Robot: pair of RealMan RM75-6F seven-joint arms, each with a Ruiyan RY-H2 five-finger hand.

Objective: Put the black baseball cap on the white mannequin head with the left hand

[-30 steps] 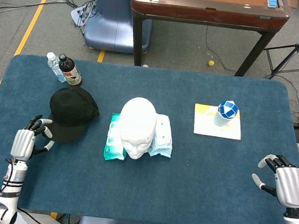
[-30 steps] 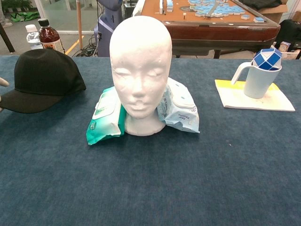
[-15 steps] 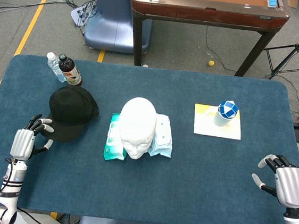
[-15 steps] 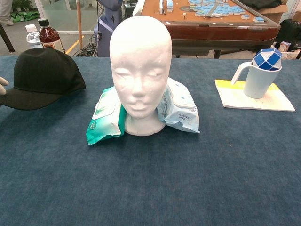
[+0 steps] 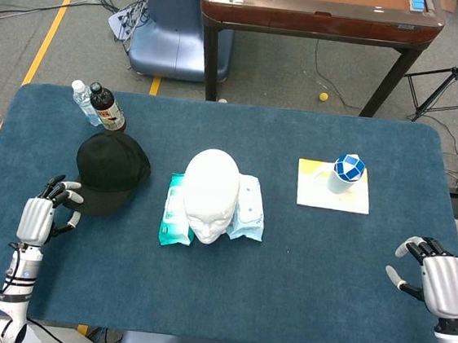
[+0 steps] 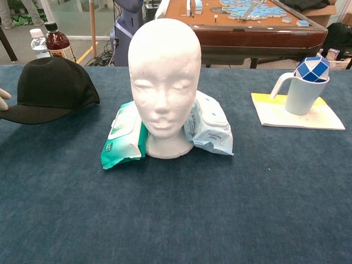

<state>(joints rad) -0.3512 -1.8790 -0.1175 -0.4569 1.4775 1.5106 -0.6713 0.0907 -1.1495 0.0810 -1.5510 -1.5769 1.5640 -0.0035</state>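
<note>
The black baseball cap point(image 5: 113, 167) lies on the blue table left of the white mannequin head point(image 5: 211, 190), which stands upright at the middle facing me. My left hand point(image 5: 44, 213) is at the cap's near-left side, and its fingers point(image 5: 69, 198) pinch the brim's edge. In the chest view the cap point(image 6: 52, 82) sits at the left, its brim raised a little off the cloth, with two fingertips point(image 6: 3, 98) of that hand showing at the frame edge. My right hand point(image 5: 439, 280) hovers far right near the front edge, fingers apart, holding nothing.
Two wipe packs, green point(image 5: 174, 211) and pale blue point(image 5: 249, 210), flank the head's base. A dark bottle point(image 5: 105, 107) and a clear bottle point(image 5: 82, 99) stand behind the cap. A mug with a blue-white puzzle ball point(image 5: 345, 174) sits on a yellow-edged pad point(image 5: 331, 197) at the right.
The cap's brim has risen slightly and the cap has shifted a little under my left hand's fingers. The right hand has not moved.
</note>
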